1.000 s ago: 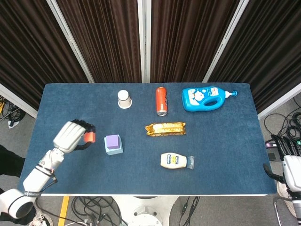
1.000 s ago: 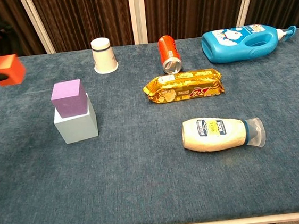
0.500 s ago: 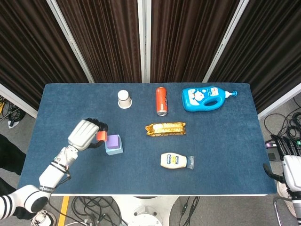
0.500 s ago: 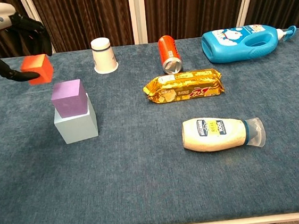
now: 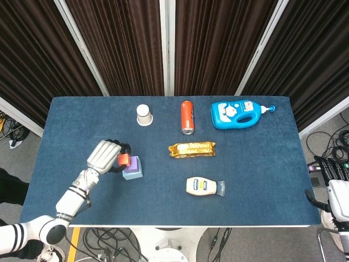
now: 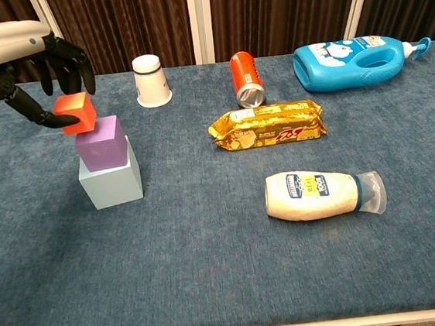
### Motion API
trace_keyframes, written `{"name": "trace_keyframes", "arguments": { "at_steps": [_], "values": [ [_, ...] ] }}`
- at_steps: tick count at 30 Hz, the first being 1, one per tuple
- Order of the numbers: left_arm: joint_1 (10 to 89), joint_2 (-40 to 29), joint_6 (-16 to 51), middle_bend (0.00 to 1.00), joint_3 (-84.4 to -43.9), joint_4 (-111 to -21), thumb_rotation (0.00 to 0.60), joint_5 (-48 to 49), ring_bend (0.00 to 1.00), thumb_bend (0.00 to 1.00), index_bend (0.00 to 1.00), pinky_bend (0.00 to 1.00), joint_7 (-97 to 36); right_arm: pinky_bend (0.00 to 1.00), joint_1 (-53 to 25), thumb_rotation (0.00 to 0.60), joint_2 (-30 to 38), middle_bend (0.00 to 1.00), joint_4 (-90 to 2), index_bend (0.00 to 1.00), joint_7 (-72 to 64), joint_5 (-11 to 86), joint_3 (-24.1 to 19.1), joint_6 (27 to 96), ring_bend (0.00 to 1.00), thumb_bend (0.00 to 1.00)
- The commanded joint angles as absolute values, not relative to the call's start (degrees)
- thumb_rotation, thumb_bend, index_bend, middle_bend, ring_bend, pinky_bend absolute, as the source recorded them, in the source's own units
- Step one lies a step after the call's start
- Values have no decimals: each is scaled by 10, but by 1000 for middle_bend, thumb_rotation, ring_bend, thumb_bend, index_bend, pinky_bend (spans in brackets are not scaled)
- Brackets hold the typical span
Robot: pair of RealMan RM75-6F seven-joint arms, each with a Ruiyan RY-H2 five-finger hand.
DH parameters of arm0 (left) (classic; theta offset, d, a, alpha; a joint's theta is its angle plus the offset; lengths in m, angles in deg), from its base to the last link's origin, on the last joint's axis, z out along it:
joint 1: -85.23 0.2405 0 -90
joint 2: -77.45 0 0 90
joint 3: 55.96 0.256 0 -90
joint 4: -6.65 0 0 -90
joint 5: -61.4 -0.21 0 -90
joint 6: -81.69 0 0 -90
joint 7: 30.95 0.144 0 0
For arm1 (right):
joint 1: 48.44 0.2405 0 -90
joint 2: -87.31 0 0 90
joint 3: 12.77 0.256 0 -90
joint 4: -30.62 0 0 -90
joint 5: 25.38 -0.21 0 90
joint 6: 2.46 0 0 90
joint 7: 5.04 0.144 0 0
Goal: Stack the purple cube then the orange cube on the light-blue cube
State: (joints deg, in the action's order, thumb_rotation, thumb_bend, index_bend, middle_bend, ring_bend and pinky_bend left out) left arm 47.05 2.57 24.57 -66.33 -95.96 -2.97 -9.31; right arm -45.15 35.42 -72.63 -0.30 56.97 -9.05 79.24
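- Since the earlier frames the left hand (image 6: 32, 62) has carried the orange cube (image 6: 74, 113) in from the table's left side, and it now hangs over the left edge of the purple cube (image 6: 100, 143).
- The left hand's fingers (image 6: 75, 63) curl over the orange cube, pinching it against the thumb below.
- The purple cube sits on the light-blue cube (image 6: 111, 181), turned a little off square.
- Whether the orange cube touches the purple one cannot be told.
- The right hand is not seen; only part of a rig shows at the right edge of the head view.
- A cup (image 6: 151, 80), can (image 6: 246, 78), blue bottle (image 6: 355, 61), snack pack (image 6: 267, 123) and mayo bottle (image 6: 319, 193) lie on the blue table (image 6: 213, 272).
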Motion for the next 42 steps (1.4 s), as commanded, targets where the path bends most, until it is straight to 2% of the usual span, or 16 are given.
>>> {"name": "trace_keyframes", "arguments": {
  "at_steps": [1, 17, 35, 38, 42],
  "values": [
    [466, 24, 240, 640, -665, -971, 600, -21, 432, 334, 485, 438, -83, 0, -452, 600, 354, 89, -726, 39, -3, 570, -91, 793, 0, 230],
    [461, -11, 203, 641, -638, -936, 600, -73, 432, 333, 485, 436, -58, 0, -452, 600, 356, 90, -727, 39, -1, 567, -90, 792, 0, 231],
    [457, -24, 213, 635, -645, -934, 600, -37, 432, 332, 474, 433, -70, 0, -450, 600, 358, 91, -729, 39, -4, 564, -90, 787, 0, 231],
    [457, -19, 223, 574, -641, -938, 600, -23, 421, 323, 442, 423, -68, 0, -450, 600, 359, 91, -729, 39, -2, 565, -91, 786, 0, 230],
    [455, -8, 236, 402, -640, -945, 600, -18, 352, 264, 318, 375, -84, 0, -451, 600, 358, 91, -727, 39, -1, 565, -91, 787, 0, 230]
  ]
}}
